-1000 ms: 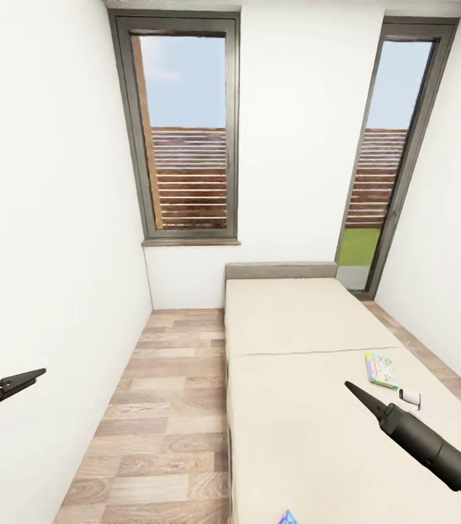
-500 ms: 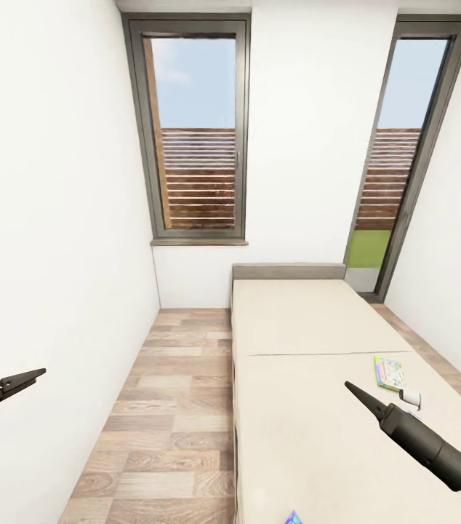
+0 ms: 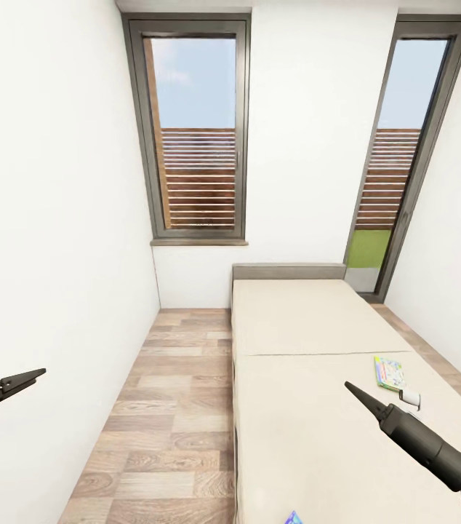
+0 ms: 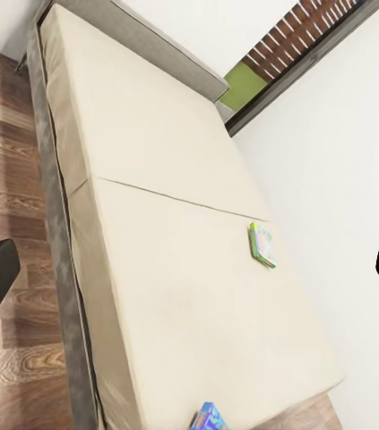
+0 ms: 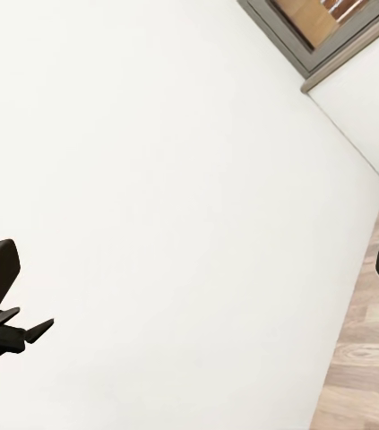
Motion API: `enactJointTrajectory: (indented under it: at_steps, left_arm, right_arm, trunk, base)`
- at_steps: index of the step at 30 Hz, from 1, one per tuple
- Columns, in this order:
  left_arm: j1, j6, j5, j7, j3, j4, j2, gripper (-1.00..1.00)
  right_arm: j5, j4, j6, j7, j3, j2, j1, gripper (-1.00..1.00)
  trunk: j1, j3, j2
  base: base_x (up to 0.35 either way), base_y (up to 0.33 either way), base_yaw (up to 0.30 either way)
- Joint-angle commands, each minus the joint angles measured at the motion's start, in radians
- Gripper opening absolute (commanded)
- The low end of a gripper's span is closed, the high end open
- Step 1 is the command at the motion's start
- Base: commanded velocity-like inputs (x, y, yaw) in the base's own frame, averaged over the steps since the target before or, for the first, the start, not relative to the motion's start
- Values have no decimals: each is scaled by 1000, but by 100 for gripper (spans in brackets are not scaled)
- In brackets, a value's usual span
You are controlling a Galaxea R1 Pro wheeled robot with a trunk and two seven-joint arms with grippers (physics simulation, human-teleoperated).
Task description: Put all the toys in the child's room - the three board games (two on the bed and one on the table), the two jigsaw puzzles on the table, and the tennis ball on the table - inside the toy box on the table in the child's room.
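Observation:
The bed, a long beige mattress with a low grey headboard, stretches ahead in the head view. A pale green-edged board game lies near its right edge, also seen in the left wrist view. A blue board game peeks in at the near end of the bed. My left gripper hovers open over the floor at the left wall. My right gripper hangs open above the mattress, short of the green-edged game. The table, toy box, jigsaw puzzles and tennis ball are out of view.
A strip of wood floor runs between the white left wall and the bed. A window sits in the far wall and a tall glass door stands at the back right. A white wall closes off the right side.
A second ago the whole picture slid slightly rightward, so the camera moved; since half a second ago it is still. Both grippers and the games hold their places.

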Motion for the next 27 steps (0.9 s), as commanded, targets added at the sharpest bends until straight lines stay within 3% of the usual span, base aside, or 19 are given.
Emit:
enactJointTrajectory:
  at_steps: [1,27]
  left_arm:
    - [-1,10,-11,-9,2,-1,0,100]
    - [-1,10,-11,-9,1,-1,0,100]
  right_arm:
    - [-3,1,7,2,-1,0,-1,100]
    - [-1,3,27,-5,-2,2,-1,100]
  trunk:
    - [0,-1,-1]
    - [0,-1,-1]
  base:
    - [0,0,0]
    - [-22,0,0]
